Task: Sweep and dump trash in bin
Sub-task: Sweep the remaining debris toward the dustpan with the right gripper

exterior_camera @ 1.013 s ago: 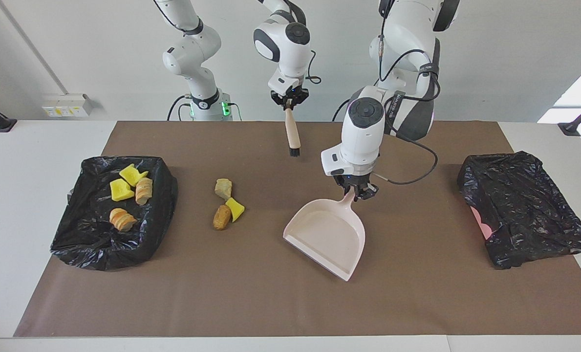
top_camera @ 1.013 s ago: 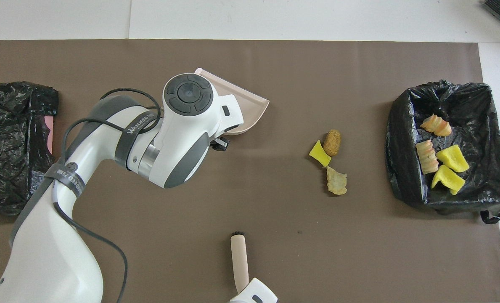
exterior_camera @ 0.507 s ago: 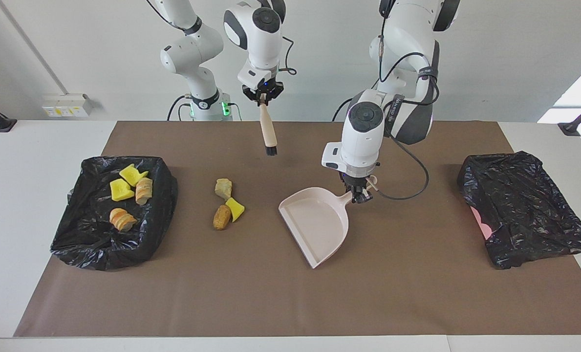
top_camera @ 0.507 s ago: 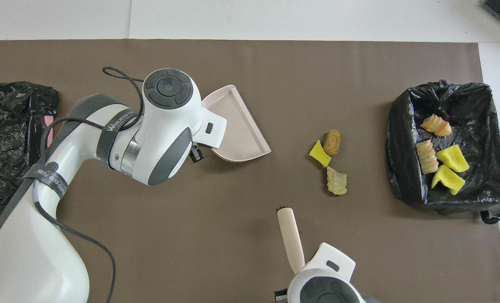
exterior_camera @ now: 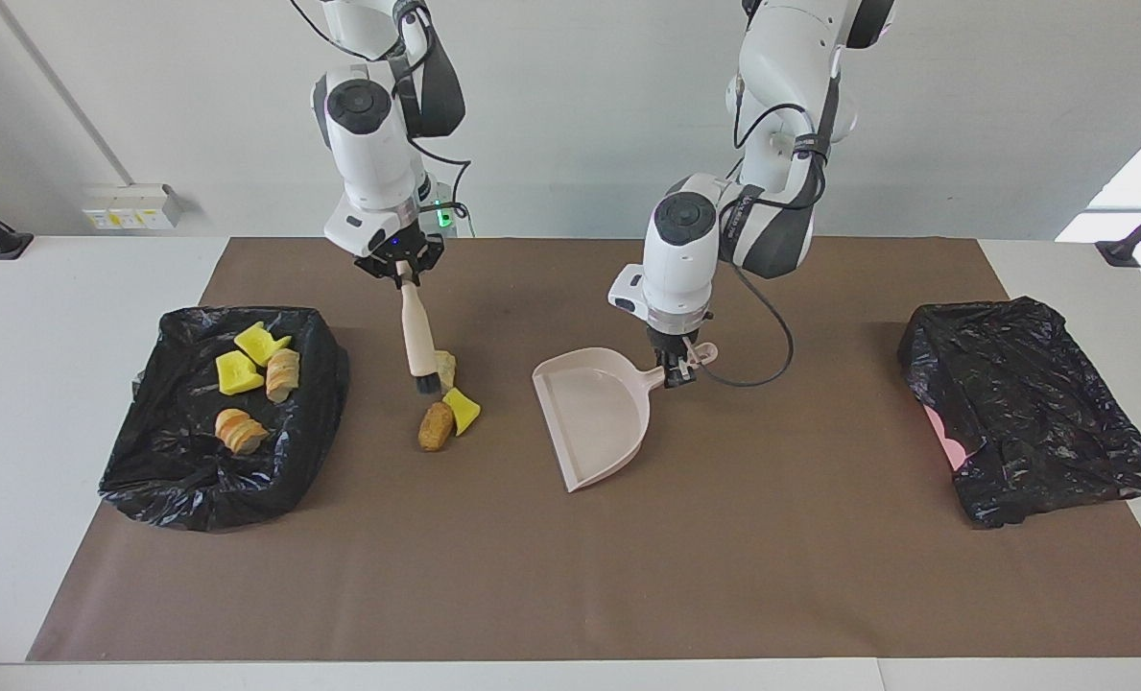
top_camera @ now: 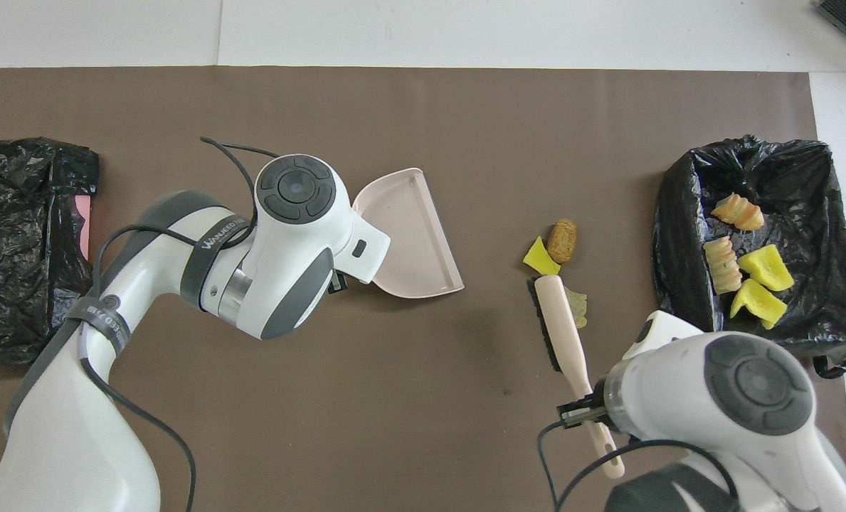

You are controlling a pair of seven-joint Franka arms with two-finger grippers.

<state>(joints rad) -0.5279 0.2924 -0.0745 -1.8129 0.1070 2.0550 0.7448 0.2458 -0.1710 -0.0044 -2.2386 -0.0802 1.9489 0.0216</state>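
Three loose pieces of trash lie mid-mat: a tan lump, a yellow chunk and a brown lump. My right gripper is shut on the beige brush. Its black bristles are in the air near the tan lump. My left gripper is shut on the handle of the pink dustpan. The pan's mouth faces the pile, about a pan's width from it. The black-lined bin holds several more pieces.
A second black-bagged container, with a bit of pink showing at its edge, sits at the left arm's end of the table. A brown mat covers the table.
The right arm swung the brush toward the bin's end of the table and brought its bristles near the tan lump. The left gripper turned the dustpan and shifted it toward the pile.
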